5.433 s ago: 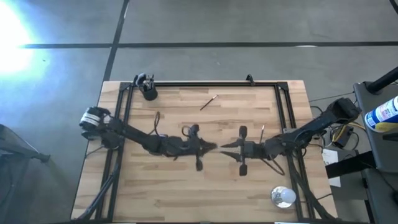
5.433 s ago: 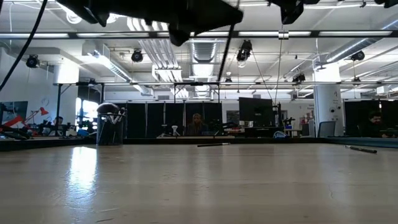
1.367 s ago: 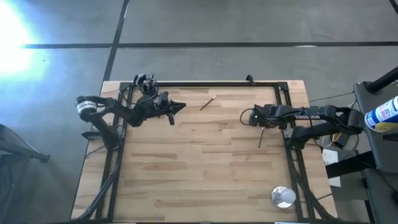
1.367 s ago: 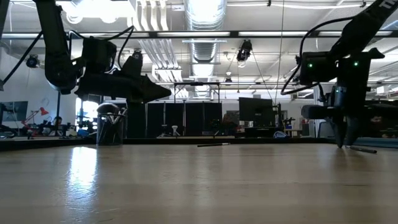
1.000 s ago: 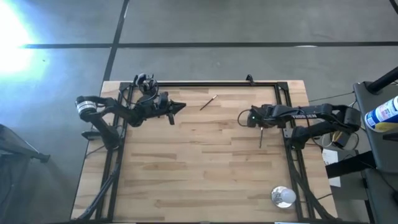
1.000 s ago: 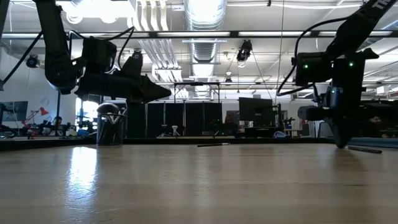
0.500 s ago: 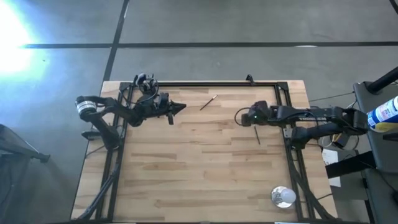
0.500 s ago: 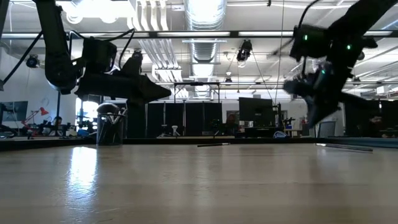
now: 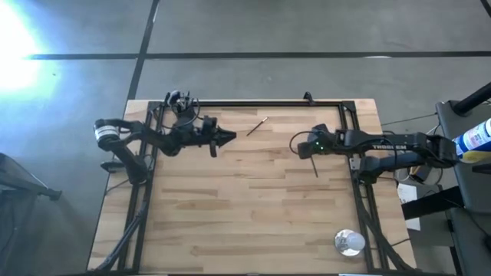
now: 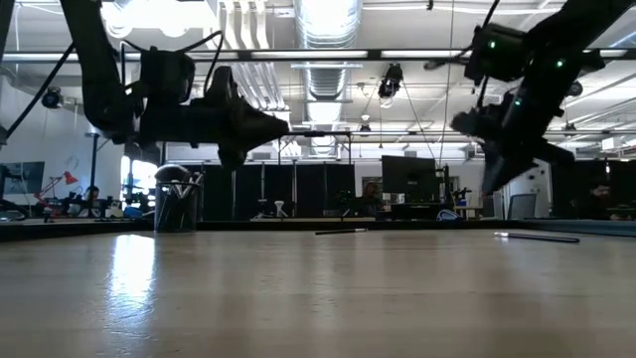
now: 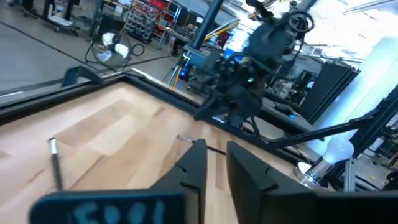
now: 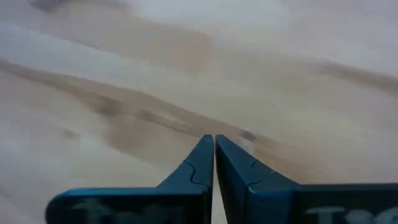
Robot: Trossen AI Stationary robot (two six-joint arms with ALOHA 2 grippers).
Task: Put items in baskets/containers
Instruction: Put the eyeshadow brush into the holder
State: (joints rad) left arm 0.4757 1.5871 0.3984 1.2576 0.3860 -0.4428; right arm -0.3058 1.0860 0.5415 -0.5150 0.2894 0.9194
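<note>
Most brushes already stood in the small black cylindrical cup (image 9: 182, 113); two remained on the pale wooden desk (image 9: 230, 215).

One slim pale-tipped makeup brush (image 9: 256, 126) lay near the far edge; a thin dark brush (image 9: 314, 165) lay just beside the right gripper (image 9: 301, 148), its jaws pressed together, empty. The left gripper (image 9: 228, 137) hovered near the cup, jaws narrowly parted, holding nothing.

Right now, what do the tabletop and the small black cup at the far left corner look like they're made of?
Light wooden tabletop: wood, likely butcher-block planks; parallel strips with visible grain, a soft sheen reflecting ceiling lights in the low view. Small black cylindrical cup: dark, see-through in the low view, maybe tinted plastic or mesh; cannot tell which.
</note>
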